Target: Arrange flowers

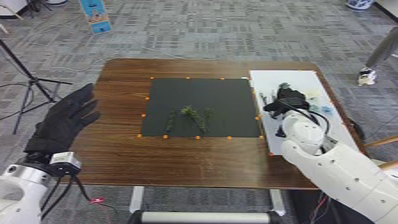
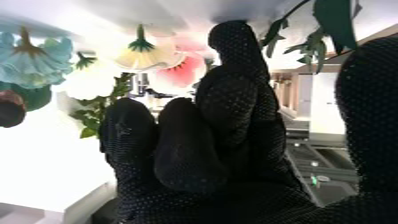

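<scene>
My right hand (image 1: 289, 100) is over the white board, among the flowers lying there. In the right wrist view the same hand (image 2: 235, 100) has its fingers relaxed, with nothing seen held between them and the thumb. Beyond the fingers are a light blue flower (image 2: 34, 62), a cream flower (image 2: 140, 54) and a pink flower (image 2: 180, 67). Green leaves (image 2: 334, 22) hang near the thumb side. Several green stems (image 1: 193, 116) lie on the black mat (image 1: 200, 92). My left hand (image 1: 64, 120) is open, above the table's left edge.
Orange markers (image 1: 197, 137) line the black mat's edges. The white board (image 1: 277, 77) lies along the right side of the brown table (image 1: 178, 162). A black tripod (image 1: 34, 79) stands on the floor to the left.
</scene>
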Available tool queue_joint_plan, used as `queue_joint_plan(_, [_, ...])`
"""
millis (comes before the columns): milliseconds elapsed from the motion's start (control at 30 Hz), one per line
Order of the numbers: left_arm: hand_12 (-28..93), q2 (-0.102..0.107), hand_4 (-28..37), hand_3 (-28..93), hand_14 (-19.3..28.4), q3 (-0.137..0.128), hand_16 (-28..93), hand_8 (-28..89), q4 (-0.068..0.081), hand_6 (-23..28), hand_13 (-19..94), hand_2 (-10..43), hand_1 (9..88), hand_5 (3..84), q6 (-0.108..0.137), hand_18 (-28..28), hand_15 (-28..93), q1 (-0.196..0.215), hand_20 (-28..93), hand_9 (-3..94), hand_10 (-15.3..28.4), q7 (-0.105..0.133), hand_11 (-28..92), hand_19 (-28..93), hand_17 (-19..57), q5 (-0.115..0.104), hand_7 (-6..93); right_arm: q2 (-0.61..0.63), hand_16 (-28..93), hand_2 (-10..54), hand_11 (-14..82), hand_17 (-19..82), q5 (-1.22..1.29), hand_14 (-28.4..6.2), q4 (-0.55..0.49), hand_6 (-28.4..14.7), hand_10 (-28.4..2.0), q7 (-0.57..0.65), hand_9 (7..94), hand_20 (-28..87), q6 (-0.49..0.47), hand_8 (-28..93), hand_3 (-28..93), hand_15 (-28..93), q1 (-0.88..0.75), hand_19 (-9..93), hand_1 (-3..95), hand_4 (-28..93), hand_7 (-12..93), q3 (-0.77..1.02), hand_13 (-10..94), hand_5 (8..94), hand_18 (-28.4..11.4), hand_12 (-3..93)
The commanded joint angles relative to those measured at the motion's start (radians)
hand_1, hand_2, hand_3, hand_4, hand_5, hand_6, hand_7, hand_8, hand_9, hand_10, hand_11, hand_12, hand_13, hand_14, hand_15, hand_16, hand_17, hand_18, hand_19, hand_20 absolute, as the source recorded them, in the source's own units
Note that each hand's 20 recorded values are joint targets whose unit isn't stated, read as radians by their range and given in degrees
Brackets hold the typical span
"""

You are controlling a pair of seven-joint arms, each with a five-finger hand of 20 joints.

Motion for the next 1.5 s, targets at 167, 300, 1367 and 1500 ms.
queue_joint_plan(167, [18, -0.006, -28.3, 60, 10.3, 0.001, 5, -9, -0.007, 1.6, 12, -9.5, 29.3, 23.4, 0.007, 14.7, 11, 0.003, 8, 16.2, 8.1, -0.002, 10, 35, -8.7, -0.004, 15.8, -0.026, 51, -9.5, 54.0, 47, -0.019, -6.6, 0.034, -1.5, -9.4, -0.009, 80.8, 57, -0.066, -9, 73, 81, -0.022, 93, 30.7, -28, 43, -0.079, 77, 71.4, -20.6, 47.1])
queue_joint_plan(300, [18, -0.005, -28.3, 60, 10.3, -0.002, 5, -9, -0.005, 1.6, 12, -9.5, 29.2, 23.4, 0.003, 14.7, 11, 0.005, 8, 16.2, 8.1, -0.001, 10, 35, -8.7, -0.006, 15.7, -0.027, 51, -9.5, 53.5, 47, -0.023, -6.3, 0.025, -1.5, -9.5, -0.01, 80.4, 56, -0.078, -9, 73, 80, -0.038, 93, 31.3, -28, 42, -0.082, 77, 71.1, -20.5, 46.9])
queue_joint_plan(1367, [18, -0.002, -28.3, 60, 10.3, -0.001, 5, -9, -0.002, 1.5, 12, -9.5, 29.0, 23.5, -0.004, 14.7, 11, 0.007, 8, 16.2, 8.3, -0.006, 10, 35, -8.7, -0.007, 15.6, -0.064, 50, -9.5, 60.0, 53, 0.023, -5.9, -0.161, 1.5, -7.5, -0.062, 85.9, 64, 0.012, 31, 80, 85, -0.218, 93, 43.1, -17, 55, 0.043, 83, 71.0, -21.0, 48.8])
queue_joint_plan(1500, [18, -0.002, -28.3, 61, 10.3, -0.003, 5, -9, -0.003, 1.5, 12, -9.5, 28.8, 23.5, -0.006, 14.7, 11, 0.008, 8, 16.2, 8.2, -0.006, 10, 35, -8.7, -0.007, 15.7, -0.089, 50, -9.5, 60.0, 53, 0.025, -6.0, -0.166, 1.4, -7.3, -0.076, 85.9, 64, 0.017, 31, 80, 85, -0.213, 93, 43.2, -17, 56, 0.033, 83, 71.0, -20.9, 48.9])
